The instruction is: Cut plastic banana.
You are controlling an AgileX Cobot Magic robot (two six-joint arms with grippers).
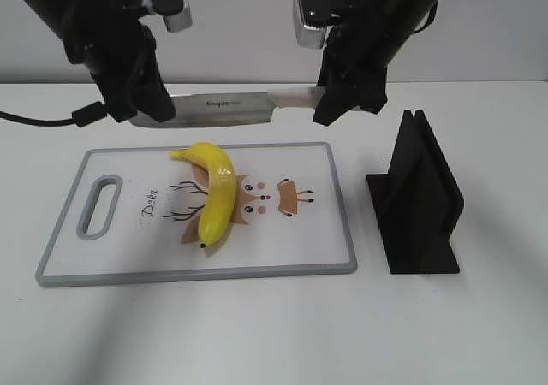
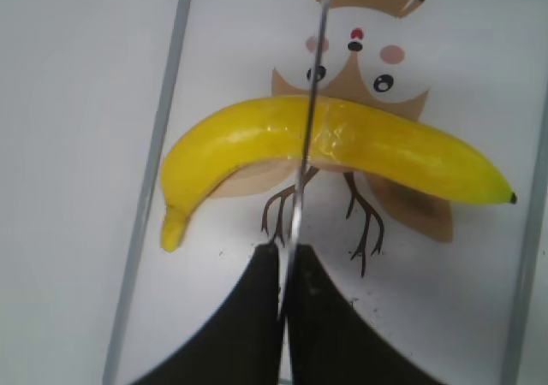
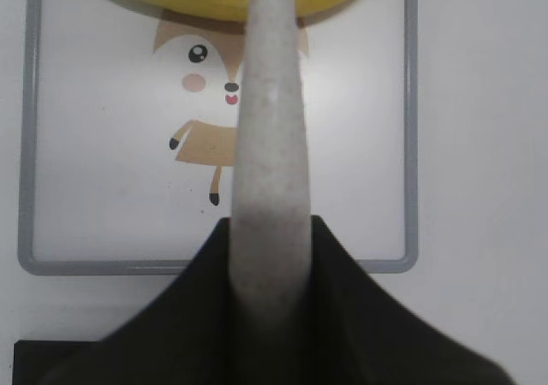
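Knife held level over the banana

I keep both pincers clenched on the knife (image 1: 224,107), left pincer (image 1: 141,103) on the blade, right pincer (image 1: 342,98) on the handle, so it hangs steady across the banana (image 1: 214,201) lying whole on the cutting board (image 1: 334,231).

Plain white table (image 1: 479,334) with a grey-rimmed white plastic cutting board (image 1: 128,257) and a black slotted knife stand (image 1: 419,205) beside it.
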